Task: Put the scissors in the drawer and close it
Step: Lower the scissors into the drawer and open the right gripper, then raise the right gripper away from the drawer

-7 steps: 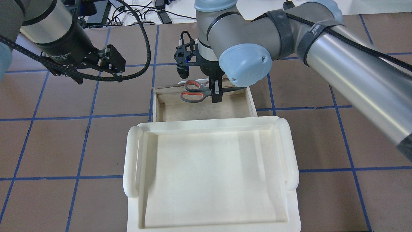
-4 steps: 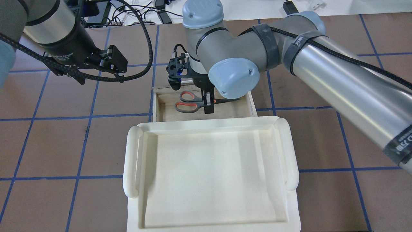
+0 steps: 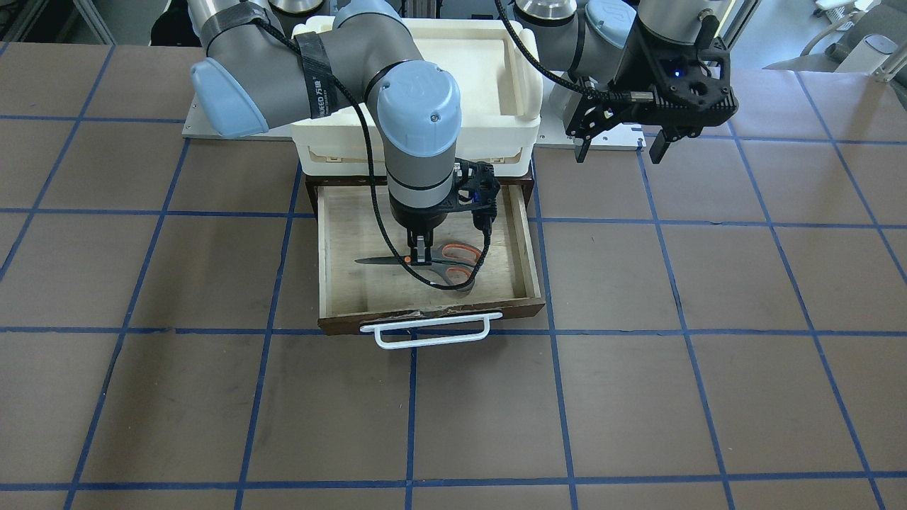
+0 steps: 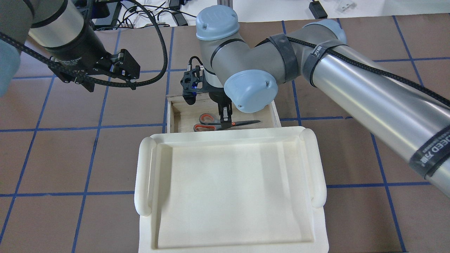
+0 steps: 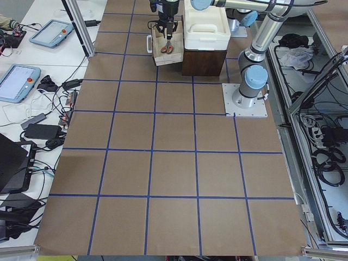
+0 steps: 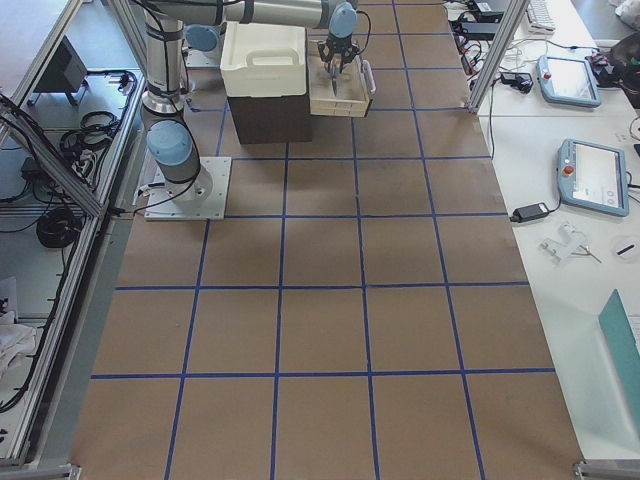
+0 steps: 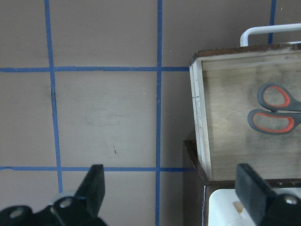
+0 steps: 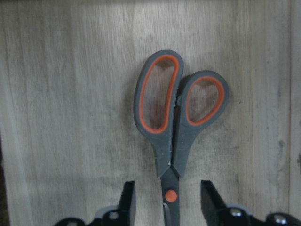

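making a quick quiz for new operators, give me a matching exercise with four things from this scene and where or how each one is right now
Things:
1 scissors
2 drawer
3 left gripper
4 white tub

Places or states:
A on top of the dark cabinet
B pulled open
C open, over the bare table
D in the drawer, flanked by the open right gripper

Pairs: 1-D, 2-B, 3-C, 4-A

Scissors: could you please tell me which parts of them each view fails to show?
Right wrist view: the scissors' blades run off the bottom edge.
Overhead: the tub rim hides part of one handle.
Front view: the right pincer overlaps the middle.
Side views: too small for detail.
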`<state>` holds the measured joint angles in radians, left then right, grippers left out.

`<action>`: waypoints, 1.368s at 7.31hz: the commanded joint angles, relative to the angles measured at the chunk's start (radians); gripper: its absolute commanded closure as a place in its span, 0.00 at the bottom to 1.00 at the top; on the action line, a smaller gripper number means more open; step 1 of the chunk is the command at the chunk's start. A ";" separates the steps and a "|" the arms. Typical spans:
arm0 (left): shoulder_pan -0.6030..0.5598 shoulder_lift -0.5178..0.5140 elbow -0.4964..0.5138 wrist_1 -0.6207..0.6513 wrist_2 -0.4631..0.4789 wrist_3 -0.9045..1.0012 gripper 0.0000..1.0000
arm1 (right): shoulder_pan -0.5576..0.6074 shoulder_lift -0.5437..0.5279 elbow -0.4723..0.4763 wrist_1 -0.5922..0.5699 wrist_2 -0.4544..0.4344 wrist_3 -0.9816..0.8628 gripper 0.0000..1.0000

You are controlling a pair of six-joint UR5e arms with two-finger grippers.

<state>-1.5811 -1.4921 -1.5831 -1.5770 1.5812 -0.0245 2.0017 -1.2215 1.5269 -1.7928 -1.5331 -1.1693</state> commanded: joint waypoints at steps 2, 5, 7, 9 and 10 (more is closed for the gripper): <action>0.000 0.001 0.000 0.000 0.000 0.000 0.00 | -0.009 -0.041 -0.010 -0.019 -0.001 0.121 0.15; 0.000 -0.002 0.000 0.002 0.000 0.002 0.00 | -0.151 -0.157 -0.027 -0.023 -0.019 0.658 0.00; 0.001 0.001 0.000 0.002 0.000 0.002 0.00 | -0.233 -0.191 -0.019 -0.019 -0.025 0.970 0.00; 0.003 0.007 0.000 -0.001 0.006 0.002 0.00 | -0.322 -0.229 -0.017 -0.002 -0.026 1.011 0.00; 0.007 0.004 0.000 0.000 0.003 0.002 0.00 | -0.343 -0.227 -0.016 0.006 -0.006 1.045 0.00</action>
<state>-1.5782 -1.4875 -1.5831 -1.5774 1.5854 -0.0230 1.7001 -1.4413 1.5092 -1.7992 -1.5584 -0.1680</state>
